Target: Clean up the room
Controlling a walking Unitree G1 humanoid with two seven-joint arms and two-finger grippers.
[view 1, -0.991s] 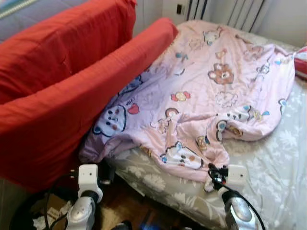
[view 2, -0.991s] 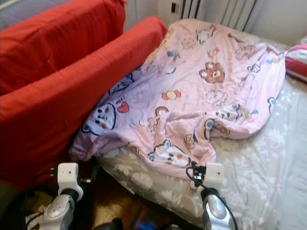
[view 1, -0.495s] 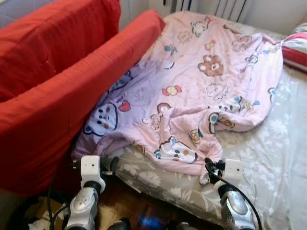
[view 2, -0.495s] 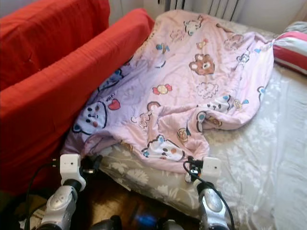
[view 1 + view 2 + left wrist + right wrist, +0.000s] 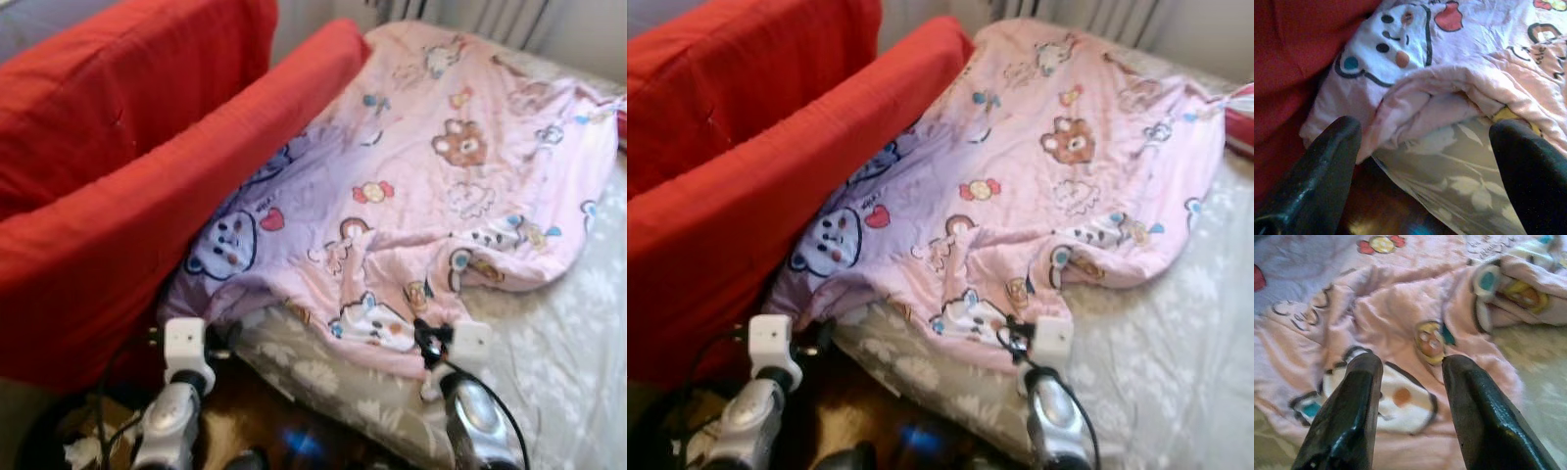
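The room had a bed (image 5: 549, 333) with a grey sheet covered in white flowers, and a big red sofa (image 5: 118, 186) stood tight against its left side. A pink blanket (image 5: 431, 196) with cartoon bears, candies and hearts lay crumpled over the bed, and its left edge ran up against the sofa's arm. The head views showed the whole blanket and both silver arms low at the near edge, but not the fingers clearly. The left wrist view showed more: the left gripper (image 5: 1425, 161) had its two black fingers spread wide apart, pointed at the blanket's folded corner where it hung over the edge of the flowered sheet, with the red sofa close beside it. The fingers did not touch the cloth there. Dark wooden floor (image 5: 1381, 215) showed under the bed's edge. The right wrist view showed the right gripper (image 5: 1410, 377) with its fingers partly spread, right over a white bear face and a small round face printed on the blanket's near edge; I could not tell if the tips touched the cloth. A red and white striped pillow (image 5: 1239, 122) peeked in at the far right of the bed. A pale radiator stood behind the bed. A black cable hung from the left arm, and some clutter lay in a black bin beside it.
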